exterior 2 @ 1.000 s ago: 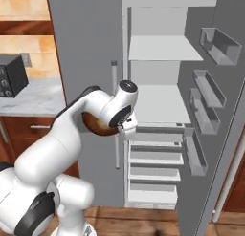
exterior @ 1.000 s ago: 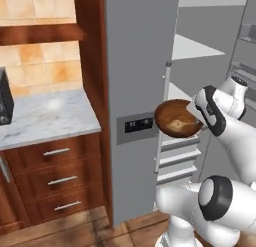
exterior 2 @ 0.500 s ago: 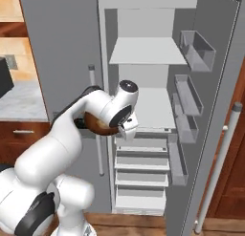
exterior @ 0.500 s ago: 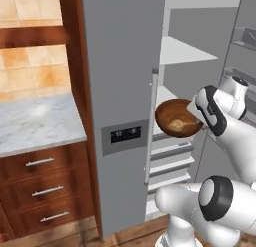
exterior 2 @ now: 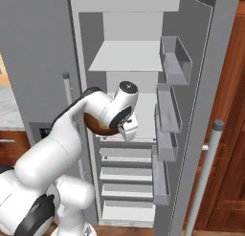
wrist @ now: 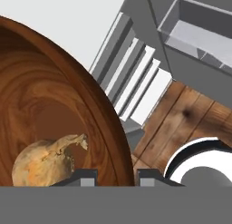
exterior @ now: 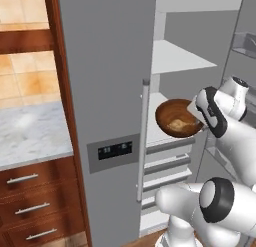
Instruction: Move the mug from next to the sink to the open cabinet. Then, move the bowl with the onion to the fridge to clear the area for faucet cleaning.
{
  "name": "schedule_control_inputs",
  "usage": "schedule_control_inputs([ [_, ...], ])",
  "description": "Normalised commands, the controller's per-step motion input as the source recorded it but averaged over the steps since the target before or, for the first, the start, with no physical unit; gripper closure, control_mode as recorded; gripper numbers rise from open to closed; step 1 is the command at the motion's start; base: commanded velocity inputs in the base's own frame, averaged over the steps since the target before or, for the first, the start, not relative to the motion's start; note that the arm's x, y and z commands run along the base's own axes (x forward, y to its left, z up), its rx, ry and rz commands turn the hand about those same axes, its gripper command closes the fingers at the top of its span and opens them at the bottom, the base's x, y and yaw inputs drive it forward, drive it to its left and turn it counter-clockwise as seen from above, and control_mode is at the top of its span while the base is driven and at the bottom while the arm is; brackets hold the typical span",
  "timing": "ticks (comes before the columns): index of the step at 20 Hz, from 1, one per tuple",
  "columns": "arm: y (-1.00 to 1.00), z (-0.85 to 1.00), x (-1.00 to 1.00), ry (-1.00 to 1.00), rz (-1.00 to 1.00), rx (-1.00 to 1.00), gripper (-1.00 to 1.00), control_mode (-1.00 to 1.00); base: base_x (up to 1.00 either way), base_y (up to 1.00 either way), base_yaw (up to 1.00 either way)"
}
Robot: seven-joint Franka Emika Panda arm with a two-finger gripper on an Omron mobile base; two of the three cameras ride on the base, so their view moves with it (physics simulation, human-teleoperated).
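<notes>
**Bowl held at the open fridge**

The fridge (exterior 2: 143,63) stands open, its white shelves (exterior 2: 127,56) and lower drawers bare, with door bins (exterior 2: 174,63) lining the inside of the swung-out right door. The closed left door carries a long silver handle (exterior: 142,141) and a small dark display panel (exterior: 115,151). To the left of the fridge lies a marble counter (exterior: 30,131) over reddish-brown drawers with silver bar handles (exterior: 22,179), backed by tan wall tiles. A wooden floor shows below the drawers in the hand view.

The bowl (exterior: 176,118) hangs in front of the middle shelf, at the fridge opening — tilted, its hollow facing the left base camera. The onion (wrist: 45,162) rests low inside it, against the wall nearest the fingers.

The gripper (wrist: 117,177) is clamped on the bowl's rim: one dark fingertip sits inside the bowl beside the onion, the other outside the wall, the rim passing between them. In the right base view the arm's wrist covers most of the bowl, a brown edge (exterior 2: 95,125) showing behind it.
</notes>
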Motion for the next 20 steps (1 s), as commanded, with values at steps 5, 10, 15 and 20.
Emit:
schedule_control_inputs([
  [5,-0.09,0.00,0.12,0.00,0.00,0.00,1.00,-1.00,0.34,-0.11,0.00],
  [10,-0.23,-0.01,0.63,0.10,-0.14,0.00,1.00,-1.00,0.00,0.00,0.00],
  [15,-0.03,-0.43,0.43,0.11,-0.04,-0.01,1.00,-1.00,0.00,0.00,0.00],
  [20,0.00,-0.36,0.06,0.03,0.00,0.04,1.00,-1.00,0.00,0.00,0.00],
])
